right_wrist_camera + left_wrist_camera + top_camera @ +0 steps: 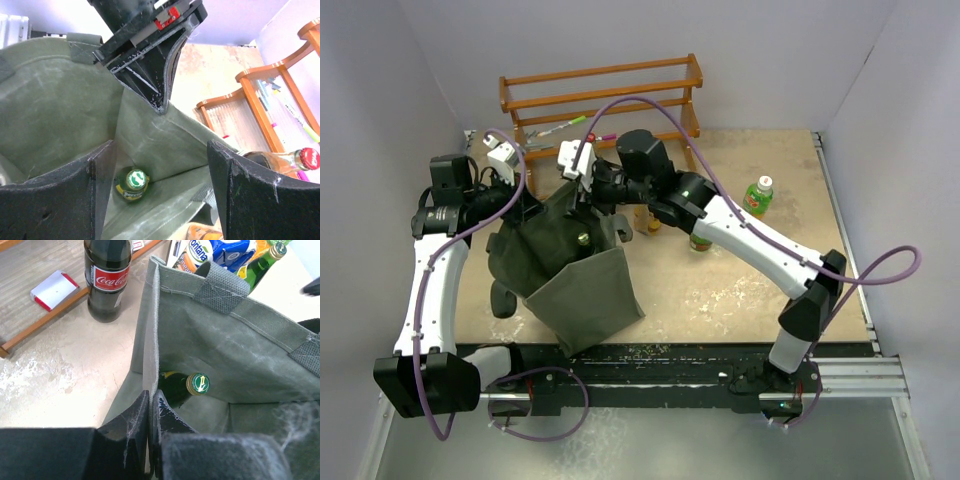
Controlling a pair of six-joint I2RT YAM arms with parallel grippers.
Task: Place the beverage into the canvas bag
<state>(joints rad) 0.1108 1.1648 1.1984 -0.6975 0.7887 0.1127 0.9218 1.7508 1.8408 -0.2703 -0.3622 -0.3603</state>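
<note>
Green glass bottle (131,184) with a green-and-gold cap, the beverage: found deep inside the boxy grey-green canvas bag (575,275), cap facing up toward the mouth, close against an inner fold. Whether it stands or leans cannot be told. Nothing grips it.

Your right gripper (162,145) hangs over the bag's mouth, jaws wide apart and empty. Your left gripper (151,396) is clenched on the bag's upper wall edge, cloth pinched flat between its black fingers (125,425), holding the mouth open.

Judgement: the placing looks done and withdrawal is the step in hand. Your next move calls for lifting the right gripper straight up, clear of the webbing loop handles (220,287), while the left gripper keeps hold of the cloth.

Materials: the cloth is coarse, creased and soft-walled with stitched seams, and will likely sag once freed. The bottle is smooth, hard and round.

The bag stands on the left half of the tan, scuffed worktop (750,290), close to its near edge. Beyond it:
- a dark cola bottle (106,280) with a red label
- a small white-capped green bottle (757,195) toward the right edge
- an orange wooden rack (600,95) along the far edge
</note>
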